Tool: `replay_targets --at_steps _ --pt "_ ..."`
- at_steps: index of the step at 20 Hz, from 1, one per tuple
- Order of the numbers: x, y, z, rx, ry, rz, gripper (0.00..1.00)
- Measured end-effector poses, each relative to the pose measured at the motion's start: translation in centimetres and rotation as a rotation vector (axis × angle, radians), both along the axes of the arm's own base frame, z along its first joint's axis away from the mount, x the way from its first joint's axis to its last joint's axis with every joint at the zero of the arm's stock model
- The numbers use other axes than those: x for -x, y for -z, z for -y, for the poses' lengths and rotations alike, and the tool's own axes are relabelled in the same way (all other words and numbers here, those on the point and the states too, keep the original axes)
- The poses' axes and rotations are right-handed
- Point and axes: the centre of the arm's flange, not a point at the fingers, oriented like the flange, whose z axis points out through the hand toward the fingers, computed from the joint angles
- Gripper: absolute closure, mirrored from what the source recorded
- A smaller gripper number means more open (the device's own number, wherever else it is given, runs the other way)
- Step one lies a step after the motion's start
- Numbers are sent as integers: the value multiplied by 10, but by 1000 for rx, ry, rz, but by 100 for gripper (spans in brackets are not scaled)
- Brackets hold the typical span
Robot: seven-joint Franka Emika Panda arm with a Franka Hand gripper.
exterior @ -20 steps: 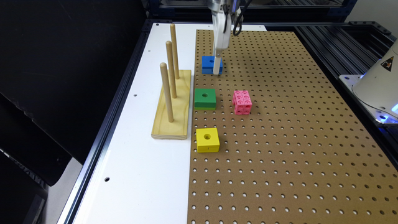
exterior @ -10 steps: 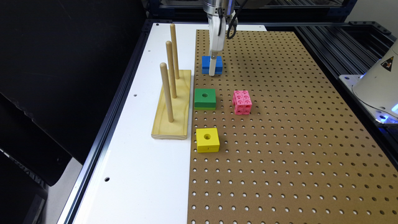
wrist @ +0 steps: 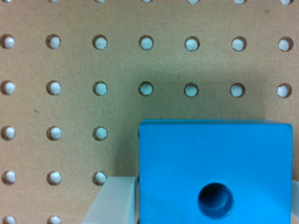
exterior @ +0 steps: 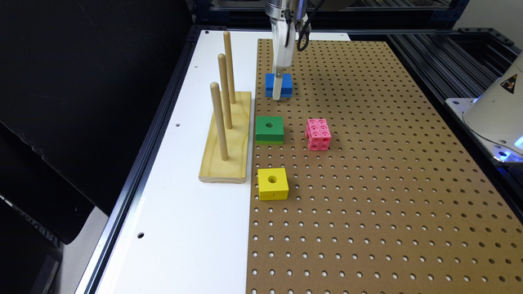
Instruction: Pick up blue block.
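One blue block (wrist: 212,170) flat, hole facing up, hand (exterior: 278,92) straddling it, not yet closed

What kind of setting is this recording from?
Likely a robotics lab bench: a brown pegboard framed in aluminium rails, a wooden peg stand, and toy blocks like the blue block under the tool.

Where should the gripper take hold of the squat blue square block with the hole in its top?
Grip the squat blue square block across two opposite flat side walls, coming straight down from above. It sits flat on the brown pegboard, and the gripper already straddles it, one finger beside a wall.
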Motion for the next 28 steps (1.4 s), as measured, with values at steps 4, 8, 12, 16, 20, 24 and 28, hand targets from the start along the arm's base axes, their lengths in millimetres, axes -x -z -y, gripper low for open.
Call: replay_targets --at_steps 4,8,12,16,20,24,28 --pt "1 9 0 -2 1 -6 100" --pt "1 9 0 -2 1 -6 100" --pt "1 9 0 -2 1 -7 100" --pt "1 9 0 -2 1 -7 100" --pt "1 8 0 -2 1 -6 100" --pt "0 -4 1 -1 1 -9 100" --pt "-1 -30 1 0 0 -12 100"
